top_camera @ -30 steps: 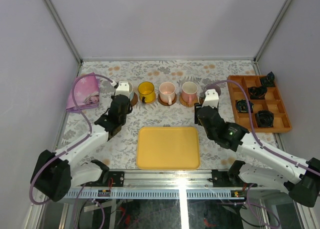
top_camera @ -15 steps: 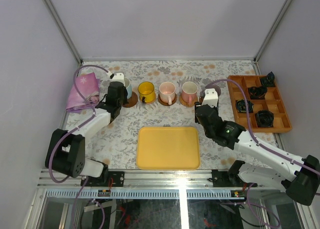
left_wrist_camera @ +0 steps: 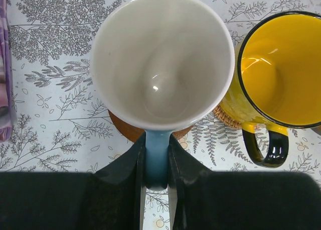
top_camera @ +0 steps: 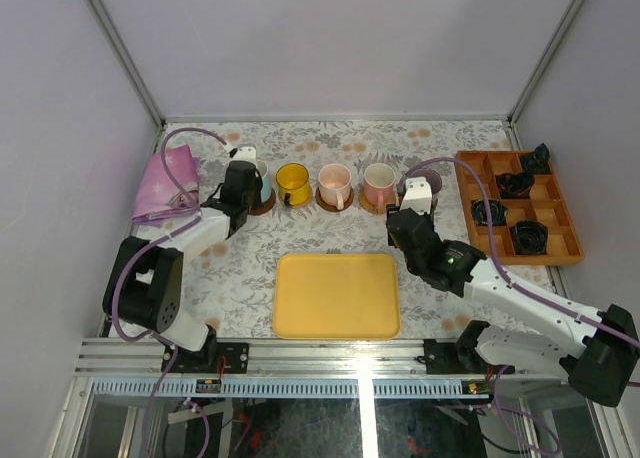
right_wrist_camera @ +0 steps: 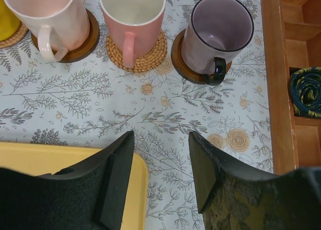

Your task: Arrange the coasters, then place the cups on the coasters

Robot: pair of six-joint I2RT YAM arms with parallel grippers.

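My left gripper (left_wrist_camera: 156,164) is shut on the blue handle (left_wrist_camera: 156,157) of the white cup (left_wrist_camera: 163,59), which is upright over a dark brown coaster (left_wrist_camera: 125,132); contact cannot be told. A yellow cup (left_wrist_camera: 281,69) stands right of it on a woven tan coaster (left_wrist_camera: 225,118). Further right stand a pale pink cup (right_wrist_camera: 47,14) on a dark coaster (right_wrist_camera: 88,39), a pink cup (right_wrist_camera: 133,14) on a woven coaster (right_wrist_camera: 150,56) and a grey-purple cup (right_wrist_camera: 218,31) on a dark coaster (right_wrist_camera: 180,64). My right gripper (right_wrist_camera: 160,139) hangs open and empty in front of these.
A yellow tray (top_camera: 336,294) lies at the near middle, its back right corner under my right gripper's left finger. A wooden compartment box (top_camera: 518,206) with black ring-shaped objects stands at the right. A pink cloth (top_camera: 168,183) lies at the far left.
My left arm has come down, still holding the white cup over the leftmost coaster. The right gripper has barely moved, still open.
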